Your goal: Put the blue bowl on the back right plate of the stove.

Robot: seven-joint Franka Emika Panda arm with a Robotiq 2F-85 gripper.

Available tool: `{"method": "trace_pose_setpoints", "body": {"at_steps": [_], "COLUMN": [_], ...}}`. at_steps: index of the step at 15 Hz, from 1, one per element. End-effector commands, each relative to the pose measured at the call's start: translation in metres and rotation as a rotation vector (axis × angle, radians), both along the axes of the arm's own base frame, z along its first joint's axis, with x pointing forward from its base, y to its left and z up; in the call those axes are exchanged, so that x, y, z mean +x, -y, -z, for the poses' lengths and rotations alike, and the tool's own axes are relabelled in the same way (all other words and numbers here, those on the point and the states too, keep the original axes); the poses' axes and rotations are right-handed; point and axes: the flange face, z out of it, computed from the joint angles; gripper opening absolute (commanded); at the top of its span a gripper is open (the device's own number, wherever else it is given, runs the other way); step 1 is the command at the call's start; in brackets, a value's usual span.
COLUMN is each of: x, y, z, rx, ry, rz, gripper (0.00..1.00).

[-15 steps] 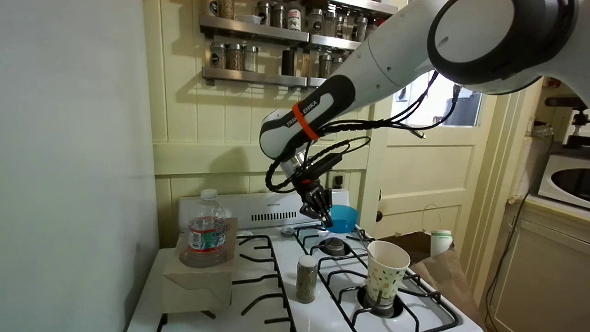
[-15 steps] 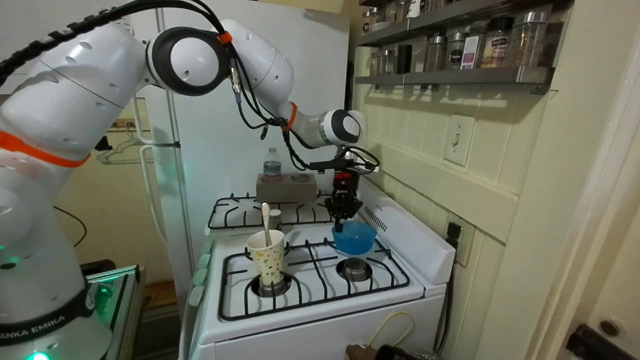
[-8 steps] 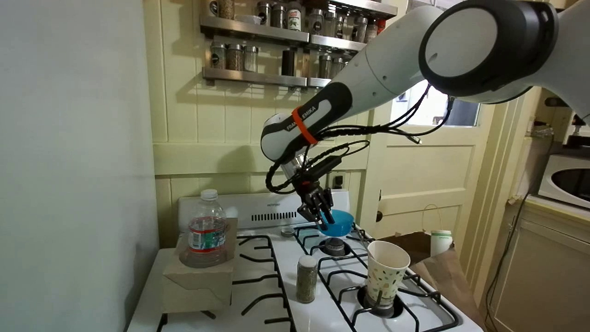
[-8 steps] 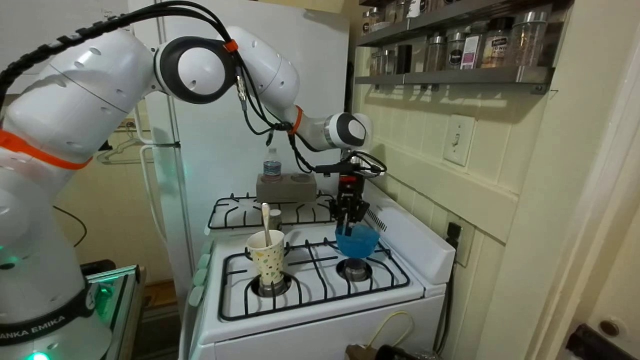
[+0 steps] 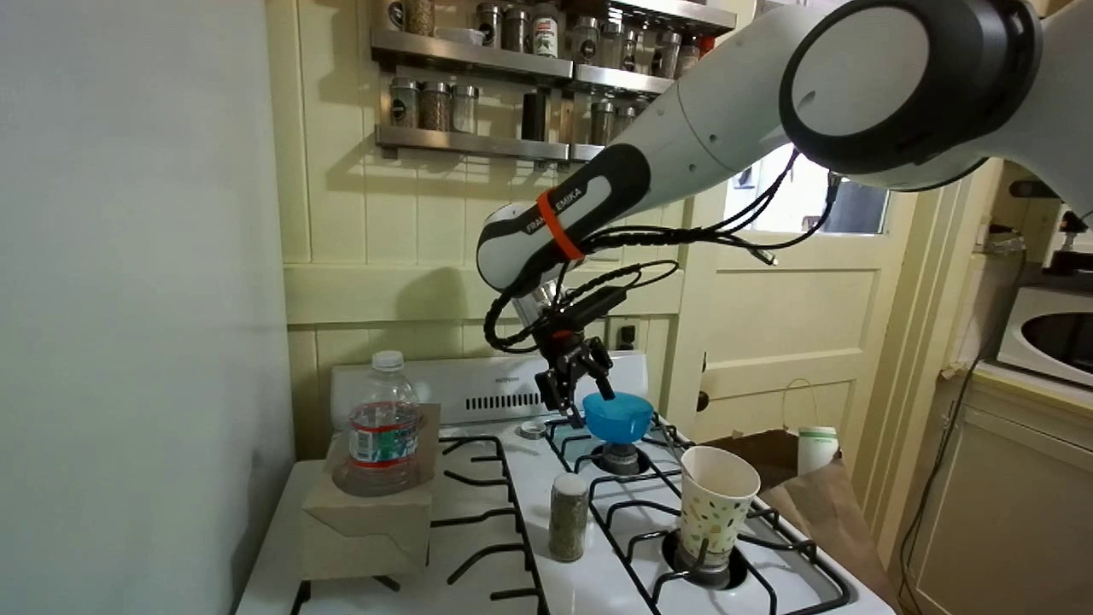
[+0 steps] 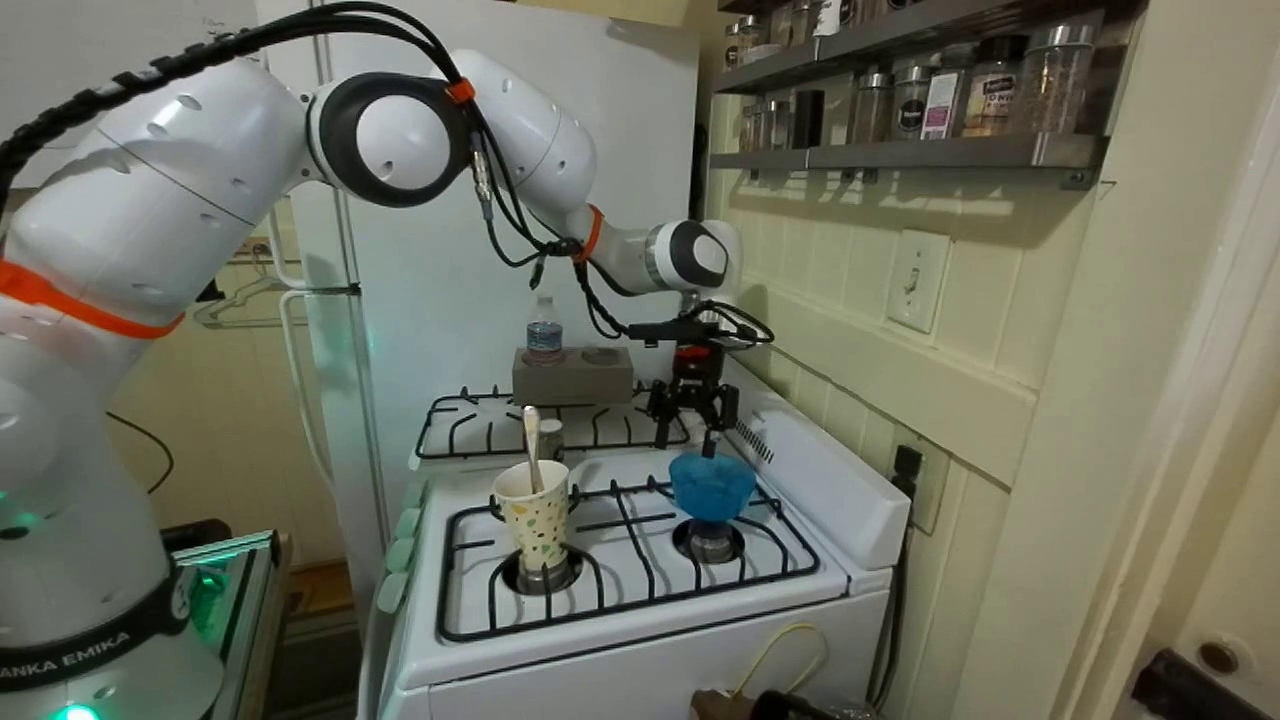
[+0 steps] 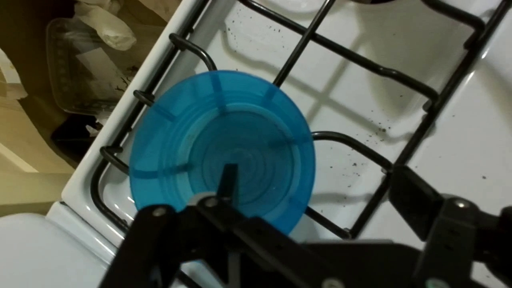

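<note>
The blue bowl (image 5: 618, 420) sits upright over the back right plate (image 5: 621, 459) of the stove, its base on the grate as far as I can see. In the wrist view the bowl (image 7: 256, 136) lies over black grate bars (image 7: 344, 138), and hides the burner below it. My gripper (image 7: 316, 176) stands open. One fingertip reaches over the inside of the bowl, while the opposite one is well outside its rim. An exterior view shows the gripper (image 6: 685, 443) just above the bowl (image 6: 712, 487), with nothing pinched between its fingers.
A patterned paper cup (image 6: 535, 510) holding a utensil stands on the front burner. A spice jar (image 5: 568, 517) is on the stove's middle strip. A water bottle (image 5: 382, 427) stands on a box (image 5: 367, 530). The stove's back panel (image 6: 800, 470) rises close behind the bowl.
The bowl has come down onto the back burner and its tilt has levelled out. My gripper's fingers have spread apart, letting go of the rim, and the hand has shifted slightly sideways.
</note>
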Motion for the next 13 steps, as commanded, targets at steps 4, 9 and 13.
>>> {"method": "trace_pose_setpoints", "body": {"at_steps": [4, 9, 13], "x": [-0.039, -0.071, -0.068], "y": [-0.022, -0.011, -0.005], "z": [-0.063, -0.097, -0.104], "rx": [0.093, 0.181, 0.188], "ry": [0.172, 0.438, 0.491], "rz": [-0.247, -0.088, -0.043], "gripper": [1.00, 1.00, 1.00]}}
